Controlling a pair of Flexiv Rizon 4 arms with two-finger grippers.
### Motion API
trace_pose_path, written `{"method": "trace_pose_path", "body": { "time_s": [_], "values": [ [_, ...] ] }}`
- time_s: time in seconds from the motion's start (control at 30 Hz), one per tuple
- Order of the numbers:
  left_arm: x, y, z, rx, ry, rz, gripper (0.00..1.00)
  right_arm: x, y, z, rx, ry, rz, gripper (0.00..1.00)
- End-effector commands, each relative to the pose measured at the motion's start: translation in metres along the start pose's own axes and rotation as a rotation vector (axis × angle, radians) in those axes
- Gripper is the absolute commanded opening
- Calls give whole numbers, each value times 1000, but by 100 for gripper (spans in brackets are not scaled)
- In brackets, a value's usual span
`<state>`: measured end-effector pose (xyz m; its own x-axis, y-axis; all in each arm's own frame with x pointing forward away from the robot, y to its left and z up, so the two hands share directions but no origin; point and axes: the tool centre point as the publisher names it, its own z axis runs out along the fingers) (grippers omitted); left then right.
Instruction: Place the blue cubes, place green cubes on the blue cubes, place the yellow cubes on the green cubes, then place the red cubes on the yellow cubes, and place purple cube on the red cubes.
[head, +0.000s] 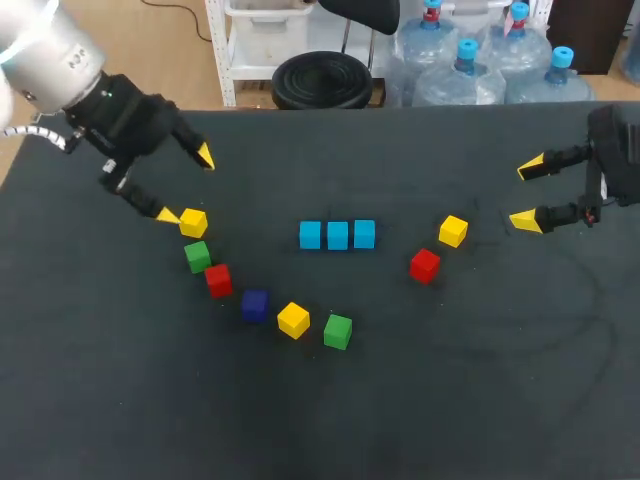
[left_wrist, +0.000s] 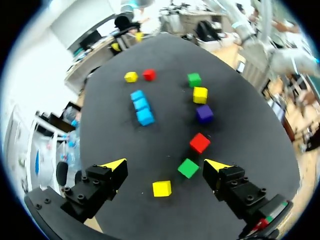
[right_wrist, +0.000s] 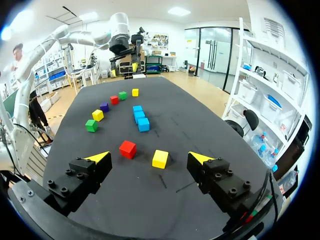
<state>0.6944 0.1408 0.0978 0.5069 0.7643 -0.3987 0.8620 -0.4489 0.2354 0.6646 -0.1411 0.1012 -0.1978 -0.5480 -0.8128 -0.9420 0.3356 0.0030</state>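
Observation:
Three blue cubes (head: 337, 235) (left_wrist: 141, 107) (right_wrist: 140, 117) stand in a row mid-table. An arc of cubes curves to their left and front: yellow (head: 193, 222), green (head: 197, 256), red (head: 218, 280), purple (head: 255, 305), yellow (head: 293, 320), green (head: 338, 331). A red cube (head: 425, 265) and a yellow cube (head: 453, 231) lie right of the row. My left gripper (head: 187, 185) (left_wrist: 166, 165) hangs open over the arc's yellow end cube (left_wrist: 161, 188), without touching it. My right gripper (head: 527, 194) (right_wrist: 149, 157) is open and empty, with the yellow cube (right_wrist: 160, 159) and red cube (right_wrist: 127, 149) just ahead.
The dark table (head: 480, 400) has bare cloth along its front and at the right. The far edge runs behind both arms. In the right wrist view my left arm (right_wrist: 120, 40) shows at the table's far end.

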Motion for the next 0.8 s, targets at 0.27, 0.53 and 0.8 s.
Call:
{"method": "trace_pose_path", "body": {
  "time_s": [0.27, 0.53, 0.8],
  "values": [
    [3, -14, 27, 442, 148, 486, 100, 0, 0, 1, 0, -2, -1, 100],
    [18, -20, 41, 445, 181, 515, 100, 0, 0, 1, 0, -2, -1, 100],
    [28, -24, 60, 435, 176, 523, 95, 0, 0, 1, 0, -2, -1, 100]
  ]
}}
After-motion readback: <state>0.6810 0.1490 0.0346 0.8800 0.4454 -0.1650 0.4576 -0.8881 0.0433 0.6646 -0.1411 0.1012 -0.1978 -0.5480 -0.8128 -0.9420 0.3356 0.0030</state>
